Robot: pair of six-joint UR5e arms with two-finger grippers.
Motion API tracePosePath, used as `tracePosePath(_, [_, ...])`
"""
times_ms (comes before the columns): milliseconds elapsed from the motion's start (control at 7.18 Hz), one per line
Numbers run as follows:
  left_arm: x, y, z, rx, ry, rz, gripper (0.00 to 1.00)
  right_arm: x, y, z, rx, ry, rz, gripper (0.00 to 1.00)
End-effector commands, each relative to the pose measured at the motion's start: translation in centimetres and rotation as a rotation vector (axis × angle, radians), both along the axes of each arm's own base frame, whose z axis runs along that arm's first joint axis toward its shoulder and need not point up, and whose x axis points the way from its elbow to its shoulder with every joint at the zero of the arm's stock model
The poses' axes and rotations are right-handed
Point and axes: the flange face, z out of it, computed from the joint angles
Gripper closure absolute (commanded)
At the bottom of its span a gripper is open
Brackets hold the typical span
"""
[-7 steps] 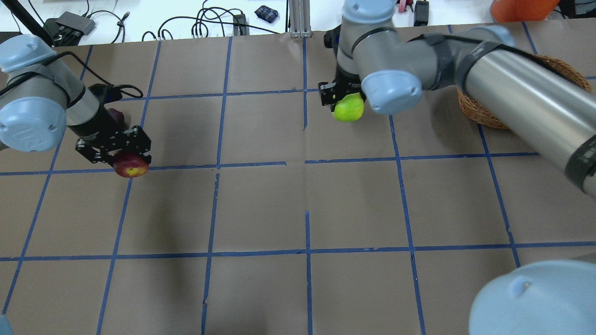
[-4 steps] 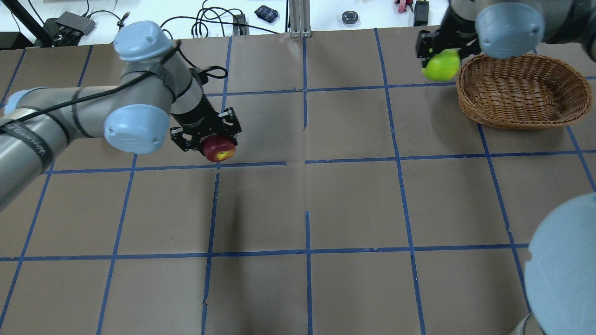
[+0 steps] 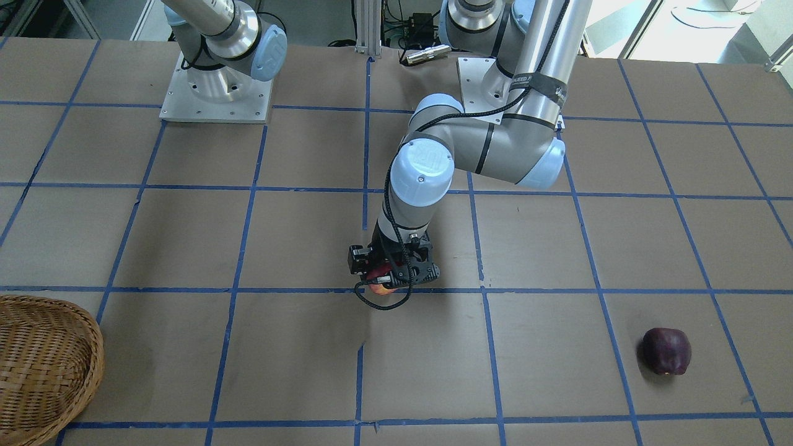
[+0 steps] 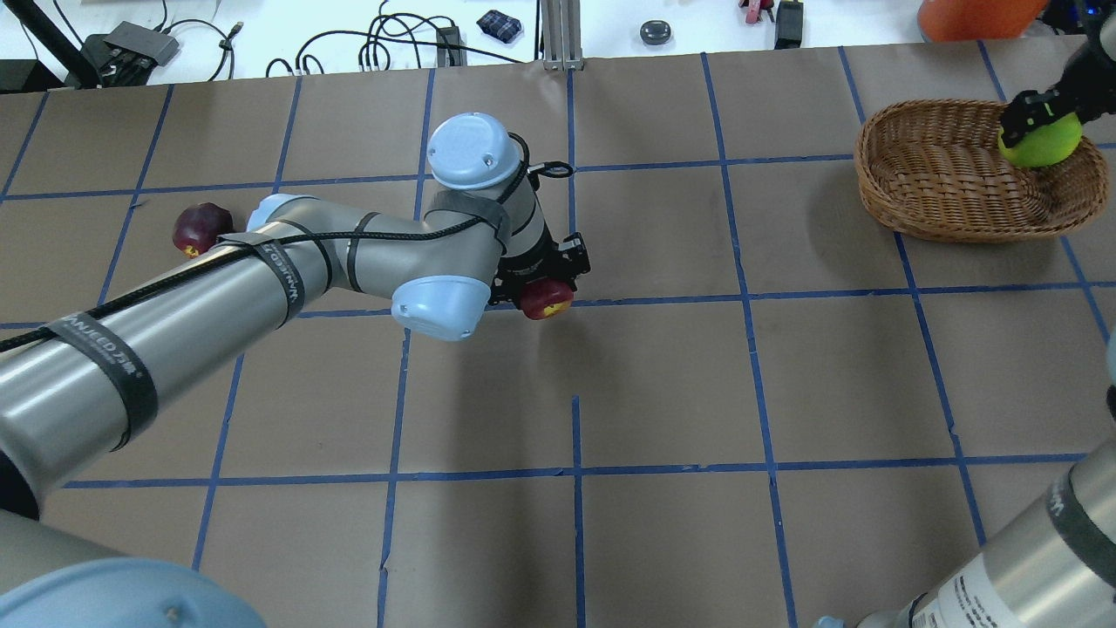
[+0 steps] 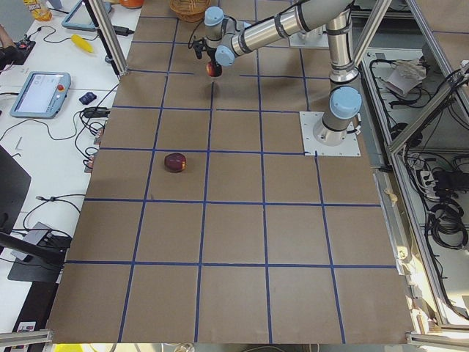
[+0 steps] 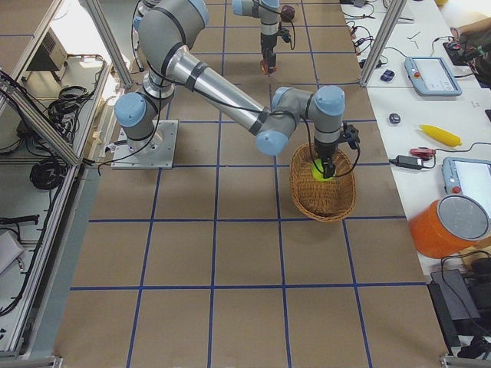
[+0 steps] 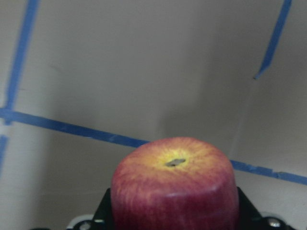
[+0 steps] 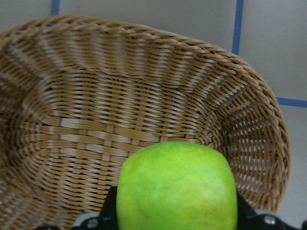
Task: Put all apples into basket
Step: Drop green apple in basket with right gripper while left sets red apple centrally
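Observation:
My left gripper [image 4: 545,292] is shut on a red-and-yellow apple [image 4: 547,299], held above the table's middle; the apple fills the left wrist view [image 7: 175,184]. My right gripper [image 4: 1037,131] is shut on a green apple [image 4: 1040,142] and holds it over the wicker basket [image 4: 933,174] at the back right; the right wrist view shows the apple [image 8: 176,187] above the basket's woven floor [image 8: 86,124]. A dark red apple [image 4: 201,227] lies on the table at the far left, but at the right in the front-facing view [image 3: 665,350].
Brown paper with a blue tape grid covers the table. Cables, a small dark disc [image 4: 655,33] and an orange object [image 4: 968,16] lie beyond the back edge. The left arm's long link [image 4: 174,323] stretches across the left half.
My left gripper has carried the red-and-yellow apple rightward to the table's middle. My right gripper has carried the green apple right, from beside the basket's rim to over its inside.

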Motion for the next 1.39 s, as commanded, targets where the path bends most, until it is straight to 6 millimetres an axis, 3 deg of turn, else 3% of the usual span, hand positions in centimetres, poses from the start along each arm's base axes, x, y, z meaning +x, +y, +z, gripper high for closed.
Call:
tracePosePath(0, [-2.0, 0.2, -2.6, -0.021, 0.009, 0.005, 0.01, -4.5, 1.4, -4.6, 0.046, -0.013, -0.001, 1.00])
tracePosePath(139, [-2.1, 0.3, -2.3, -0.030, 0.006, 0.004, 0.00, -4.5, 1.5, -4.6, 0.050, -0.013, -0.005, 0.94])
tracePosePath(278, [-1.6, 0.2, -0.2, -0.060, 0.012, -0.002, 0.00, -4.0, 1.1, -4.0, 0.032, -0.019, 0.001, 0.74])
tracePosePath(418, [-0.3, -0.7, 0.9, -0.075, 0.017, 0.023, 0.00, -4.0, 0.9, -4.2, 0.024, -0.019, -0.007, 0.15])
tracePosePath(557, [2.4, -2.0, 2.7, -0.098, 0.027, 0.050, 0.00, -3.9, 0.5, -4.3, -0.003, -0.051, 0.003, 0.00])
tracePosePath(835, [10.0, -4.3, 6.0, -0.132, -0.003, 0.050, 0.00, -3.5, -0.1, -2.3, -0.014, -0.031, 0.010, 0.00])
tracePosePath(975, [15.5, -5.4, 7.4, -0.145, -0.114, 0.035, 0.00, -1.7, -0.7, -1.5, 0.005, -0.042, 0.035, 0.00])
tracePosePath(1253, [25.5, -6.0, 8.3, -0.059, -0.179, -0.088, 0.00, 10.4, 0.4, 5.5, 0.104, -0.118, 0.041, 0.00])
